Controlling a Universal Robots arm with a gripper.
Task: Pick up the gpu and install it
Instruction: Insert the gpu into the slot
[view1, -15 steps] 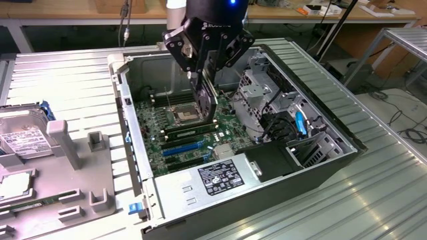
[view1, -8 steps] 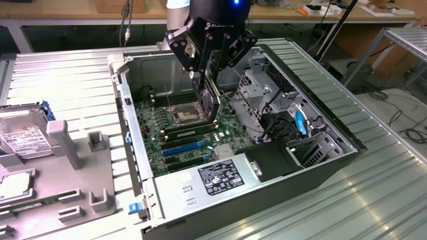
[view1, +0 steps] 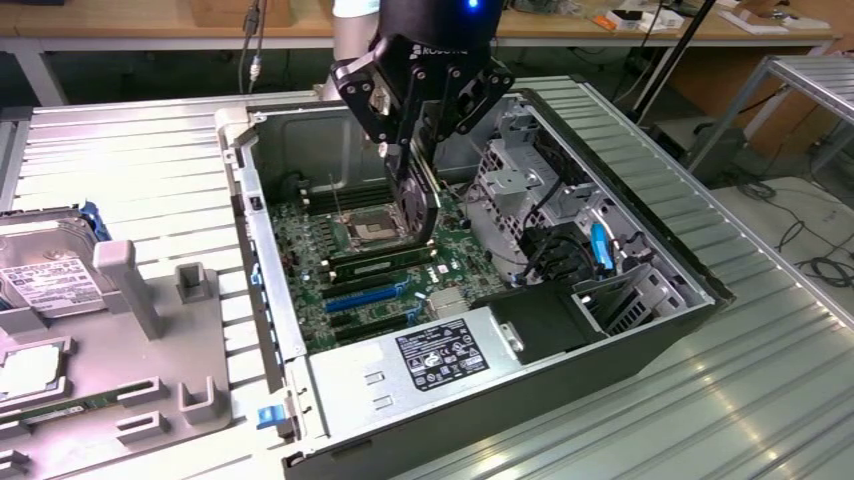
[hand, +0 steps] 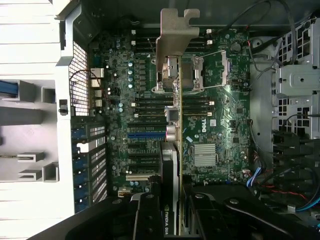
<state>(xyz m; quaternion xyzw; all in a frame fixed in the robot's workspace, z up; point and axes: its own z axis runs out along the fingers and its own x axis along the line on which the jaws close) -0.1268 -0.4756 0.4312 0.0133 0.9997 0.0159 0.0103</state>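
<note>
Clamping gpu (view1: 422, 205) edge-on over motherboard (hand: 215, 120), hand (hand: 172, 215) cropped — card faces hidden

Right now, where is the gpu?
In the exterior view's middle, the gpu hangs in the claw above the motherboard, inside the open case.

Looks like a robotics lab or electronics workshop: open black desktop computer case (view1: 400, 445) on ribbed silver metal table (view1: 134, 150), grey moulded parts fixture (view1: 147, 330) alongside, long wooden workbench (view1: 134, 20) strewn with cables behind, black robot gripper (view1: 411, 185) clamped on the gpu (hand: 170, 165).
</note>
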